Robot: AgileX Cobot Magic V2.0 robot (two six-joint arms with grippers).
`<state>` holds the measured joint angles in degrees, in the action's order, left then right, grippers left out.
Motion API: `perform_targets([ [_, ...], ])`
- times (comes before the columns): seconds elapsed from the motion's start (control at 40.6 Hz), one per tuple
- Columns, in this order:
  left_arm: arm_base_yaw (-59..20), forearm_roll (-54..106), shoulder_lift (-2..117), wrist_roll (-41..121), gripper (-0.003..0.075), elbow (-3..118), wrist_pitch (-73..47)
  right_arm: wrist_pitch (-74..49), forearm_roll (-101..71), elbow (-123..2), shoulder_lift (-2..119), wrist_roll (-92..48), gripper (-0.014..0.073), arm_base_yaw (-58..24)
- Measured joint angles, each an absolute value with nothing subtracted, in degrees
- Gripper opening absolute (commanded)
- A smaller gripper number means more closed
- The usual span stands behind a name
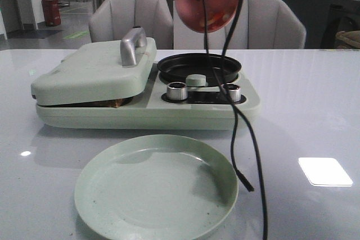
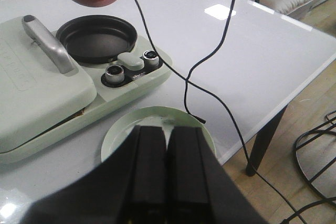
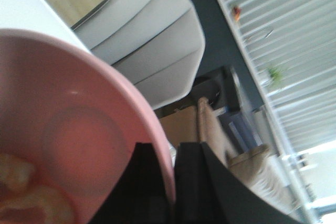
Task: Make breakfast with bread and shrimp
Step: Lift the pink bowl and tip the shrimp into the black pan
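Observation:
My right gripper is shut on the rim of a pink bowl and holds it tilted high above the black round pan of the pale green breakfast maker. Orange-pink shrimp lie in the bowl's low part, and they show inside its open mouth in the front view. The maker's sandwich lid is down, with a brown bread edge showing in the gap. My left gripper is shut and empty above the green plate.
The empty pale green plate sits in front of the maker. Black cables hang from the right arm across the maker and table. Two knobs face forward. Grey chairs stand behind the table.

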<state>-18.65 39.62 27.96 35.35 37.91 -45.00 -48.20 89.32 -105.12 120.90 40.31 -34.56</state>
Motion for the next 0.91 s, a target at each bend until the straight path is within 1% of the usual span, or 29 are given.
perform_targets([
  [0.173,-18.65,39.01,27.96,35.35,0.0101,37.91,-45.0,-51.39,96.79,-105.22,123.27,41.2,0.0046,-36.58],
  [0.419,-18.65,38.79,27.96,35.35,0.0101,37.91,-45.12,-55.96,98.4,-105.57,123.41,41.27,0.0046,-36.82],
  [0.665,-18.65,38.7,27.96,35.35,0.0101,37.91,-45.24,-56.87,98.4,-105.77,123.41,39.45,0.0046,-36.82],
  [0.789,-18.65,38.7,27.96,35.35,0.0101,37.91,-45.24,-58.67,96.65,-105.77,123.41,39.45,0.0046,-36.82],
  [0.912,-18.65,38.7,27.96,35.35,0.0102,37.91,-45.24,-62.03,89.0,-105.77,122.96,39.37,0.0046,-36.71],
])
